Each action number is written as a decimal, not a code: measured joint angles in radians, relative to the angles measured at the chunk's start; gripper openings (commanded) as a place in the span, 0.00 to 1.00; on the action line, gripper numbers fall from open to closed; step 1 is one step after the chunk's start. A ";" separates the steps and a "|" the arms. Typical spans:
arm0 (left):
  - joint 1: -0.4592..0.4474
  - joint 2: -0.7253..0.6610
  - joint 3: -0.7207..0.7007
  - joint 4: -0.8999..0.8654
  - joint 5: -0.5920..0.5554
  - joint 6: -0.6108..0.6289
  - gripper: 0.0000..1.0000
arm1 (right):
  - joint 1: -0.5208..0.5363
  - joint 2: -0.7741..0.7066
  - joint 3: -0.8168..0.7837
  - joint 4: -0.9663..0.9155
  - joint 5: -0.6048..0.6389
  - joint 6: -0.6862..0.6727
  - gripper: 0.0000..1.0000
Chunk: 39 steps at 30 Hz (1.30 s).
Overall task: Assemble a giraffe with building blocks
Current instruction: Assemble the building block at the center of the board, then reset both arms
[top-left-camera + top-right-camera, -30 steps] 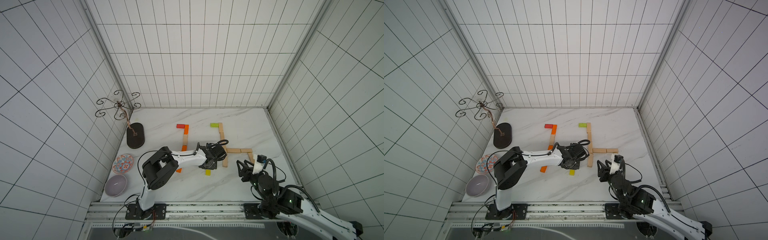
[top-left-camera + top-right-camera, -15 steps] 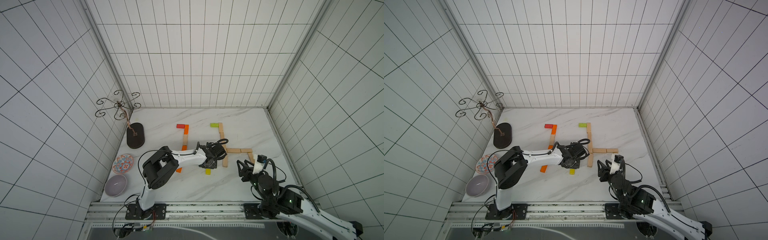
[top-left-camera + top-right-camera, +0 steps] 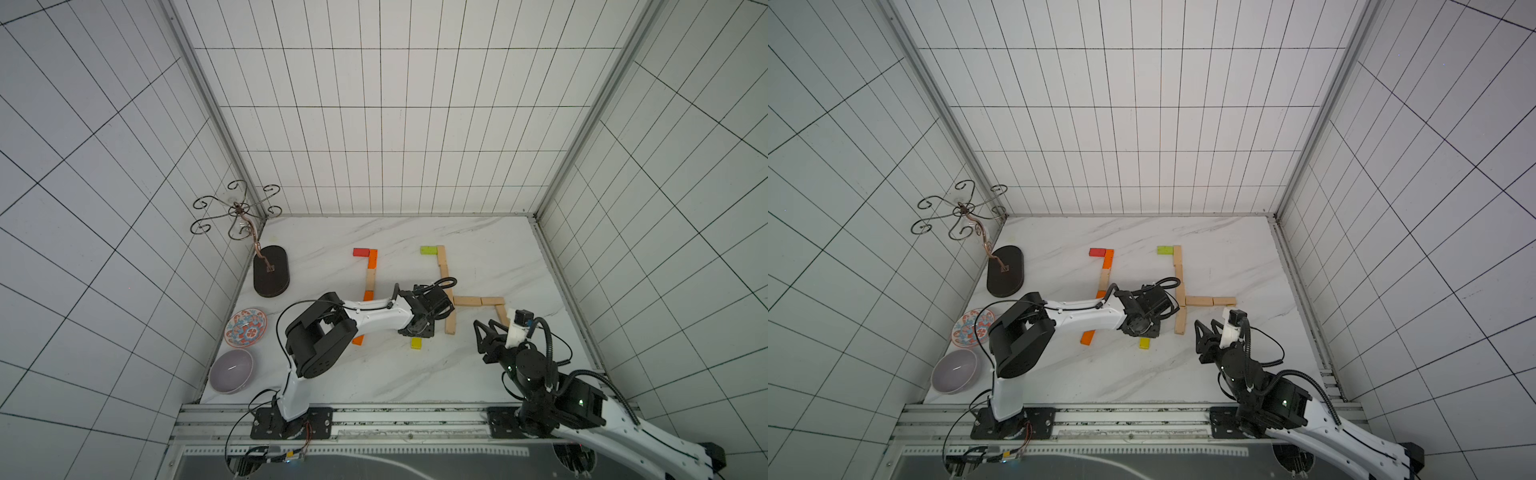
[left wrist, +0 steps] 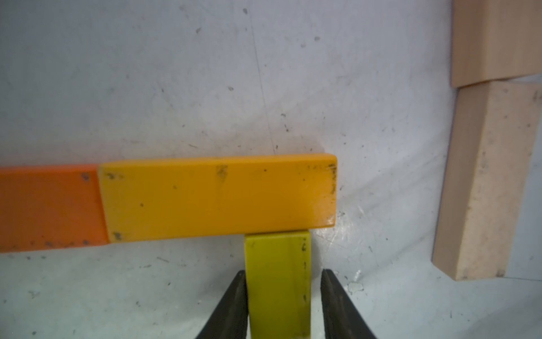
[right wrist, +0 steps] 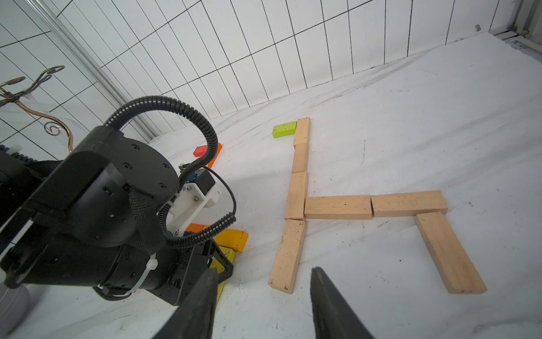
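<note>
**A:** Two flat figures lie on the marble surface (image 3: 478,374). The wooden giraffe (image 3: 467,301), on the 3 o'clock side, reads as complete. It has a lime green block (image 3: 428,249) for a head, a pale neck, a two-bar body and two legs.

**B:** And its neighbour at 9 o'clock?

**A:** The coloured giraffe (image 3: 370,277) has a red block (image 3: 361,252) as its head at the 12 o'clock end, with the neck running down toward 6. Its body is an orange block (image 4: 50,205) butted end to end with a yellow block (image 4: 217,196).

**B:** Where's the left tool (image 4: 283,271)?

**A:** It's low over the rear leg. The yellow-green block (image 4: 277,278) lies flat, its end touching the yellow block's long side and pointing toward 6 o'clock. The jaws straddle it, slightly spread. One finger is against its side and there is a clear gap at the other, so nothing is pinched.

**B:** And the right tool (image 5: 263,269)?

**A:** It's spread and empty, hovering near the wooden legs at the 5 o'clock corner.

**B:** So what's left?

**A:** Very little, by the look of it. Every block in view belongs to one figure or the other. The left arm would lift clear without nudging that leg, and perhaps a joint needs squaring.
</note>
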<state>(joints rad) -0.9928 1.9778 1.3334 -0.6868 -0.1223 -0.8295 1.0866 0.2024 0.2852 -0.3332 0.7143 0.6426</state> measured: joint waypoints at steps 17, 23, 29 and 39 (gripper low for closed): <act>-0.002 -0.246 -0.069 -0.079 -0.044 0.010 0.69 | 0.000 0.076 0.000 0.027 0.000 -0.015 0.52; 0.090 -0.539 -0.100 -0.070 -0.116 0.057 0.79 | -0.002 0.211 0.000 0.119 -0.021 -0.042 0.53; 0.351 -0.816 -0.249 0.040 -0.204 0.161 0.81 | -0.085 0.380 0.001 0.256 -0.092 -0.093 0.50; 0.744 -0.928 -0.553 0.357 -0.261 0.282 0.82 | -0.500 0.683 0.052 0.479 -0.312 -0.244 0.52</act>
<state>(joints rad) -0.2485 1.0500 0.7803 -0.3302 -0.3828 -0.5472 0.5865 0.8856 0.3374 0.1459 0.4023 0.3988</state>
